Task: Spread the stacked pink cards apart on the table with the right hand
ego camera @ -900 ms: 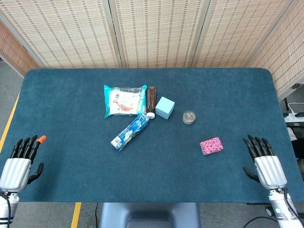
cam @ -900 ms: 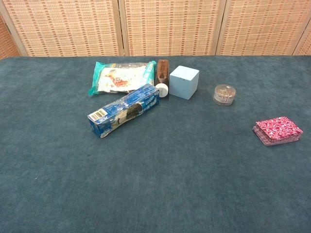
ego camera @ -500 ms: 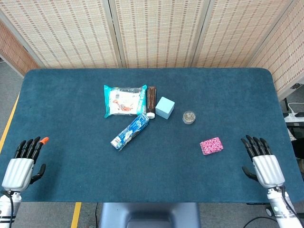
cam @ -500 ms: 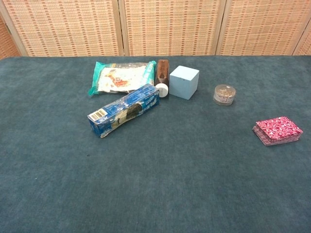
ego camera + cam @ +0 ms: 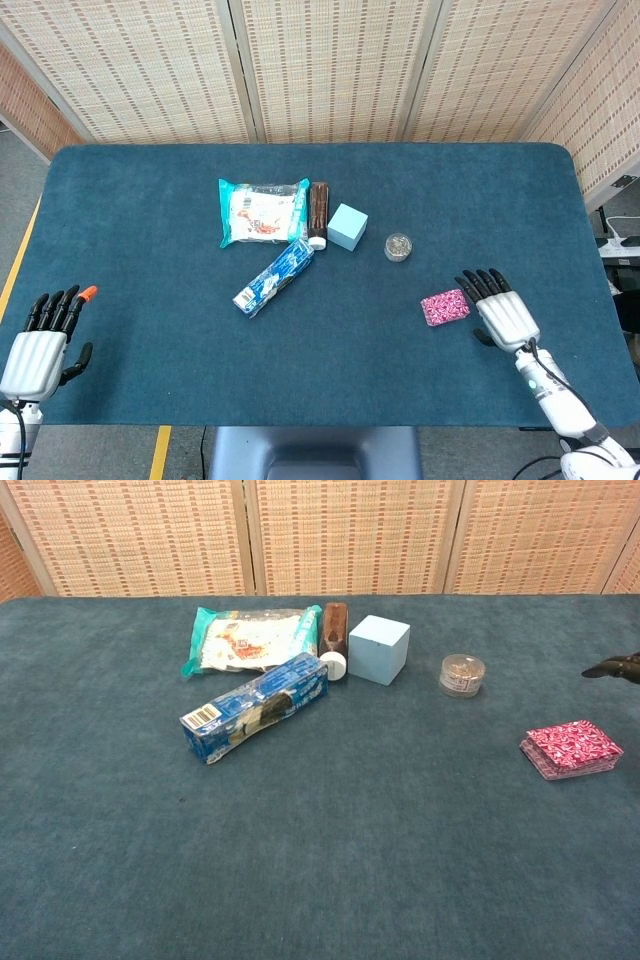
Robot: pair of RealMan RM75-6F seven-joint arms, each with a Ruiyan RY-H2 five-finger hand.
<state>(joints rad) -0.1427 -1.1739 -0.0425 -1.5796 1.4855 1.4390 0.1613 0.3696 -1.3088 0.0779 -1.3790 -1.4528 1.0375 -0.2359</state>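
The stack of pink cards (image 5: 445, 306) lies flat on the blue table, right of centre; the chest view shows the same stack of pink cards (image 5: 571, 749) near its right edge. My right hand (image 5: 501, 311) hovers just right of the stack, fingers spread and holding nothing, a small gap from the cards. Only dark fingertips (image 5: 614, 667) of it enter the chest view. At the table's front left corner, my left hand (image 5: 44, 346) is open and empty.
A clear round jar (image 5: 398, 246), a light blue cube (image 5: 347, 226), a brown bottle (image 5: 318, 212), a teal snack bag (image 5: 262, 211) and a blue biscuit packet (image 5: 275, 276) sit mid-table. The table's right edge (image 5: 590, 240) runs close to my right hand.
My right hand has moved left and forward from the table's right front edge to beside the pink cards. The left hand barely shifted. The cards have not moved.
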